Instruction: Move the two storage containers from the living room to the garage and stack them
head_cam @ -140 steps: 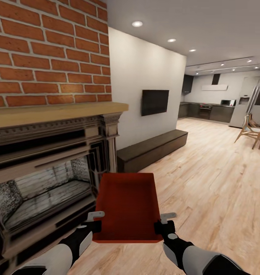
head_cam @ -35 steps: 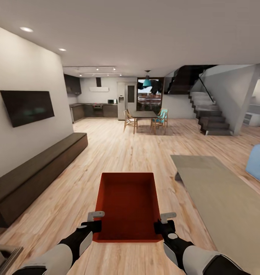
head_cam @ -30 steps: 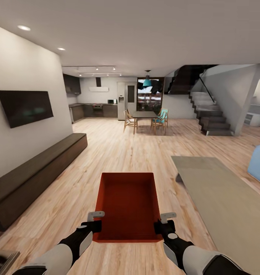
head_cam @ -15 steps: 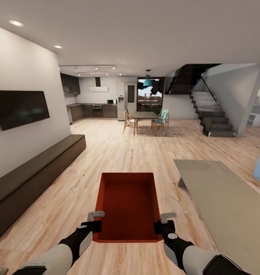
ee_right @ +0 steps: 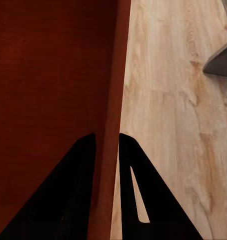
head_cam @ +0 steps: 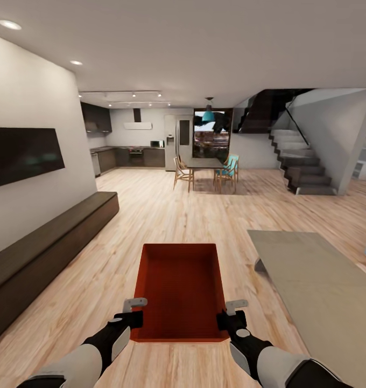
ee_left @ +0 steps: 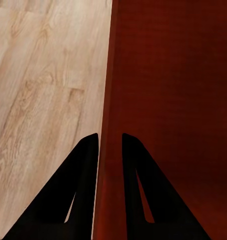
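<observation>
An orange-red storage container (head_cam: 180,288) hangs level in front of me over the living room's light wood planks, open side up and empty. My left gripper (head_cam: 134,318) is shut on its left wall near the close corner; the wall (ee_left: 107,125) runs between the two dark fingers. My right gripper (head_cam: 230,319) is shut on the right wall (ee_right: 117,100) in the same way. The second container is out of view, and so are the garage and its concrete floor.
A long dark bench (head_cam: 43,250) runs under a wall TV (head_cam: 21,155) at the left. A low grey table (head_cam: 317,293) stands at the right. Far ahead are a dining table with chairs (head_cam: 204,171), a kitchen (head_cam: 134,153) and stairs (head_cam: 304,167).
The view has swung right from the brick fireplace to the open room and then crept forward; bench and grey table slide outward. The container stays held the same way between both grippers.
</observation>
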Motion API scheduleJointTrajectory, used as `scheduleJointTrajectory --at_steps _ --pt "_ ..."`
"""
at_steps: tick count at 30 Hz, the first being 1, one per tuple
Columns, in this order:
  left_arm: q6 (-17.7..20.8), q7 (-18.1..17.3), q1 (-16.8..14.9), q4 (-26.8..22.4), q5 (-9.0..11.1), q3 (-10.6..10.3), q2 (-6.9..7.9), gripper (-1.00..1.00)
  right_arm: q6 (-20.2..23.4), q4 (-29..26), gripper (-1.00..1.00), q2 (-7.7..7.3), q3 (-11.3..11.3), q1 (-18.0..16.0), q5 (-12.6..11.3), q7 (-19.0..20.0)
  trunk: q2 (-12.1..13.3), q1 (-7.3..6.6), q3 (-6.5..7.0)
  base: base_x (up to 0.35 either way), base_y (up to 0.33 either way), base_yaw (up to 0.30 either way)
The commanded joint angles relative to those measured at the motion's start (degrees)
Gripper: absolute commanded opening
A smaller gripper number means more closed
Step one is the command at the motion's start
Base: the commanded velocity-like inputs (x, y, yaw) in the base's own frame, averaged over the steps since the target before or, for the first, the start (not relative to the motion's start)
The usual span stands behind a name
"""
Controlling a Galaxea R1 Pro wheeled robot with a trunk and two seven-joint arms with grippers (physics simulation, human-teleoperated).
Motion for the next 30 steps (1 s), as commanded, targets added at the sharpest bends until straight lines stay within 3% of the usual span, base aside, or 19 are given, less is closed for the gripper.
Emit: scheduleJointTrajectory --at_steps 1,30 --pt "0.3 0.5 0.0 -0.1 0.0 -0.6 -0.08 -1.0 -0.2 -0.6 -1.0 0.16 -0.8 -0.1 -0.5 -0.4 -0.1 0.04 -0.08 0.321 0.0 0.0" --pt "0.3 0.5 0.0 -0.1 0.2 -0.6 -0.08 -1.0 -0.3 -0.6 -1.0 0.16 -0.7 -0.1 -0.5 -0.4 -0.1 0.04 -0.08 0.321 0.0 0.0"
